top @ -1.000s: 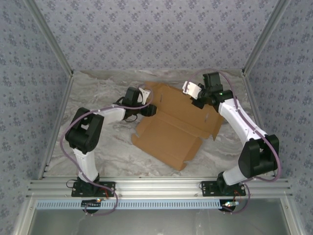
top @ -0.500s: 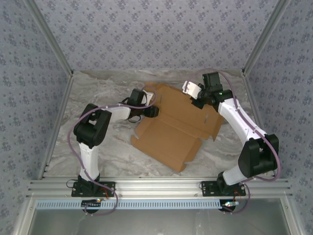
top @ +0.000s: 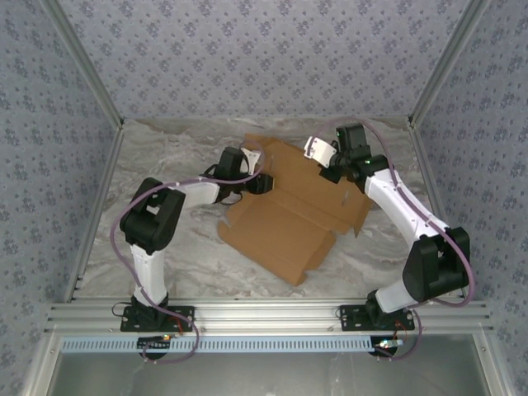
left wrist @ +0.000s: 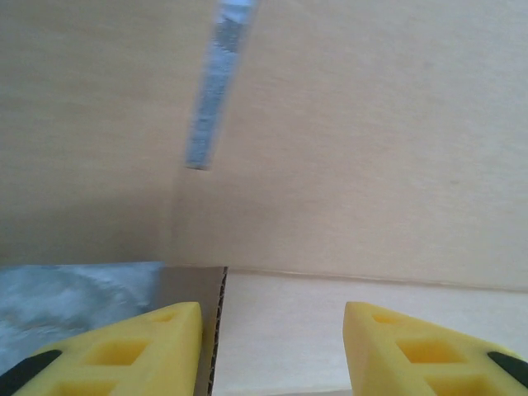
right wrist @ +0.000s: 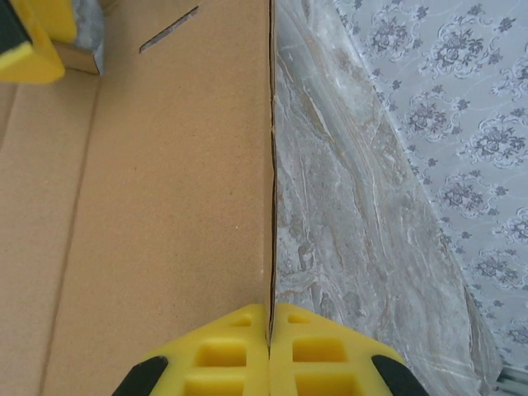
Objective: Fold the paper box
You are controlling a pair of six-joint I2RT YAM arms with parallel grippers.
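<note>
On marbled table (top: 153, 148), paper box (top: 285, 227), patterned walls (top: 247, 58) around

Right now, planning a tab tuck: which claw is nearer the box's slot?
Left. The left claw straddles the box edge just short of the slot; the right claw clamps another edge, farther from it.

No text, label, brand, number or sign can be read anywhere; the paper box (top: 285, 235) is seen as plain brown cardboard, and the wall covering (top: 247, 58) is printed with a floral pattern
</note>
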